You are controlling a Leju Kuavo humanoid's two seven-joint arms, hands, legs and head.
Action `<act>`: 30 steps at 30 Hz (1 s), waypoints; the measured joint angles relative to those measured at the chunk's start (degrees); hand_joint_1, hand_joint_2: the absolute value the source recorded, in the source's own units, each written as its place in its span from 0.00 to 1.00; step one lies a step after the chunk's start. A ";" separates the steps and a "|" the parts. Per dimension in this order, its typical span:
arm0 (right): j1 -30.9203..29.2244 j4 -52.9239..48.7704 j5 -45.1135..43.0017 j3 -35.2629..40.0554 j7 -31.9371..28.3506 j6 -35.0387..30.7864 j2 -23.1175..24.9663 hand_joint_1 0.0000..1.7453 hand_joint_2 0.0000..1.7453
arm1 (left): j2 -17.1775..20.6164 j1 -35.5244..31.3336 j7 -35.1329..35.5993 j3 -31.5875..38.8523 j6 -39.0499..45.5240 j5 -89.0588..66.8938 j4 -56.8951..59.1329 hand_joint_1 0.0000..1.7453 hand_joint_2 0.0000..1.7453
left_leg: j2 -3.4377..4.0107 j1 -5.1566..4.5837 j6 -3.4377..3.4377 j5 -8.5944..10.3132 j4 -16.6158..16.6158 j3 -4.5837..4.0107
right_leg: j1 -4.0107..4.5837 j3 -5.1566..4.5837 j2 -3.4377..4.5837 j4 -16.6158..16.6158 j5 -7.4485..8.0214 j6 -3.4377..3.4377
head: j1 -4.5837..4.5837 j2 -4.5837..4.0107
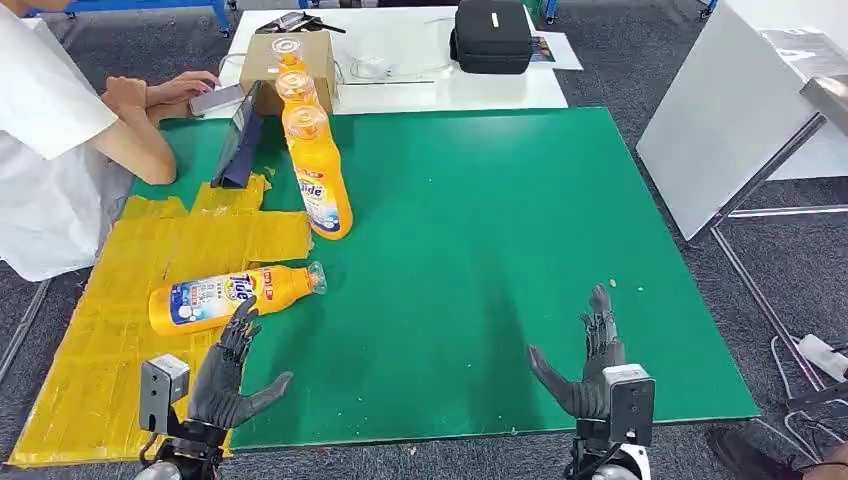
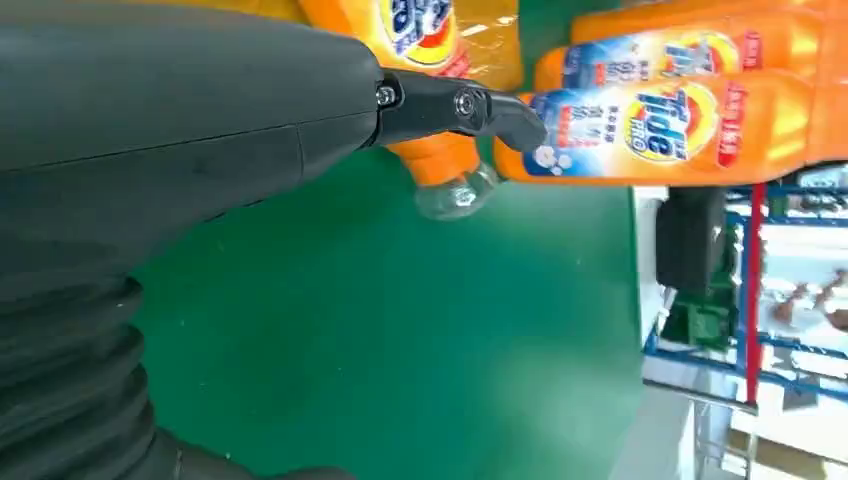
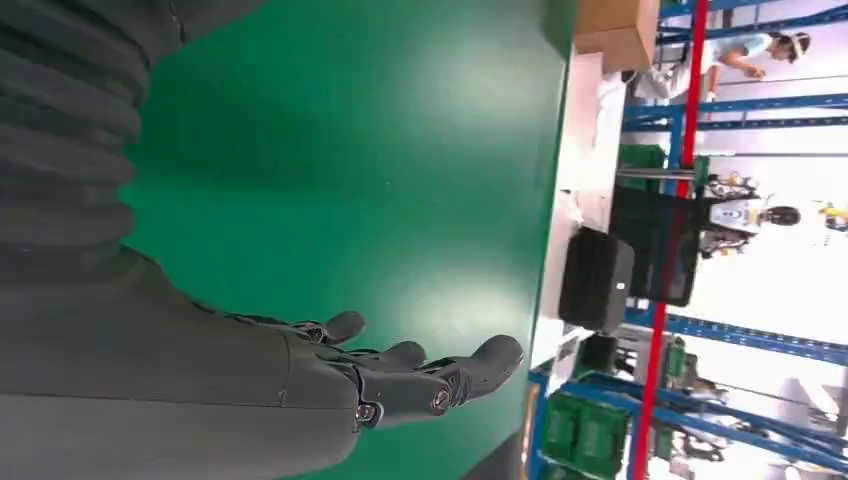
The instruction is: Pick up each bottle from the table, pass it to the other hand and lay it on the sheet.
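A green table (image 1: 480, 250) fills the middle of the head view, with a wide bare stretch across its centre and right side. A crinkled yellow sheet (image 1: 110, 300) covers the table's left edge. One orange bottle (image 1: 232, 297) lies on its side with its body on the sheet and its clear cap over the green. Three more upright bottles (image 1: 318, 175) stand in a row near the far edge, beside a cardboard box (image 1: 290, 62). The left hand (image 1: 232, 375) is empty, fingers spread, fingertips well above the table. The right hand (image 1: 590, 365) is also empty and spread, over bare green near the front edge. A person's arm (image 1: 140, 125) rests at the far left.
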 measured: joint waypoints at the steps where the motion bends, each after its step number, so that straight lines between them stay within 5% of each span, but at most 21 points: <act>1: -0.03 0.11 0.00 0.28 0.04 -0.02 0.00 0.00 1.00 | 0.02 -0.01 0.06 -0.15 0.28 0.31 0.13 0.00 1.00 | 0.00 0.00 0.00 0.00 0.00 0.00 | 0.00 0.00 0.00 0.00 0.00 0.00 | 0.00 0.00; 30: -1.69 -1.16 3.32 7.06 0.50 -4.20 -1.25 0.00 1.00 | 0.79 -1.06 -2.58 -6.03 10.18 -4.96 -6.54 0.00 1.00 | 0.00 0.00 -0.01 0.01 0.00 0.03 | 0.00 0.02 0.00 0.00 0.01 0.00 | 0.00 0.00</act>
